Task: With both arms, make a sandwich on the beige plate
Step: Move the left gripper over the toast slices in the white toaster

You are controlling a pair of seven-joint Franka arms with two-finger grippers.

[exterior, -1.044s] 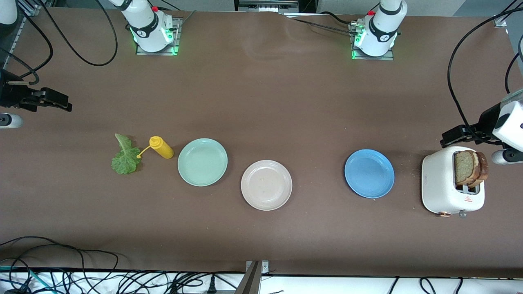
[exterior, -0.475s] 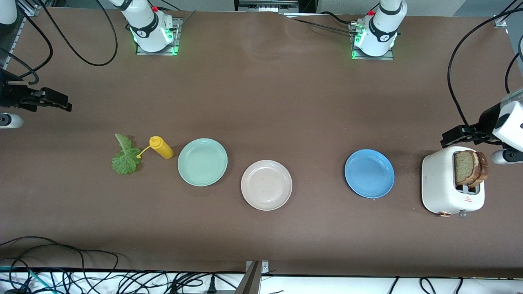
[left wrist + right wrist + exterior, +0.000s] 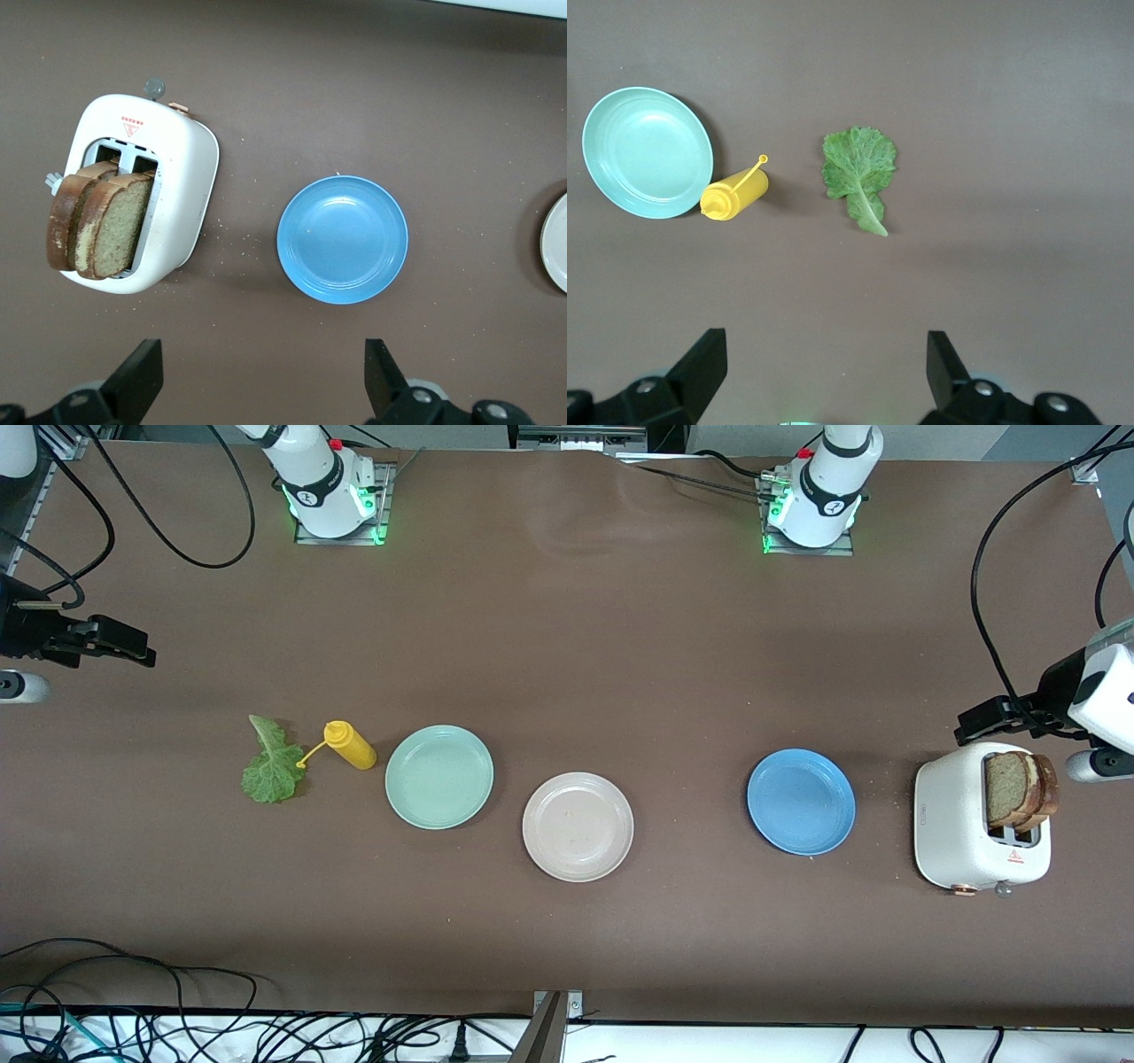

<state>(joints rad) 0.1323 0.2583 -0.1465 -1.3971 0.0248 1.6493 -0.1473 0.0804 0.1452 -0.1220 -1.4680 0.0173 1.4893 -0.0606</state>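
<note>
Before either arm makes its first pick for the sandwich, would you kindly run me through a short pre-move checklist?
1. Beige plate bare and ready for the sandwich: ok.
2. Bread slices reachable: ok, both stand upright in the toaster slots, tops sticking out.
3. Lettuce leaf free to pick: ok, it lies flat on the table, apart from the yellow bottle.
4. Left gripper ready: ok, fingers wide open, holding nothing, at the left arm's end of the table by the toaster.
5. Right gripper ready: ok, fingers wide open, holding nothing, at the right arm's end of the table.
</note>
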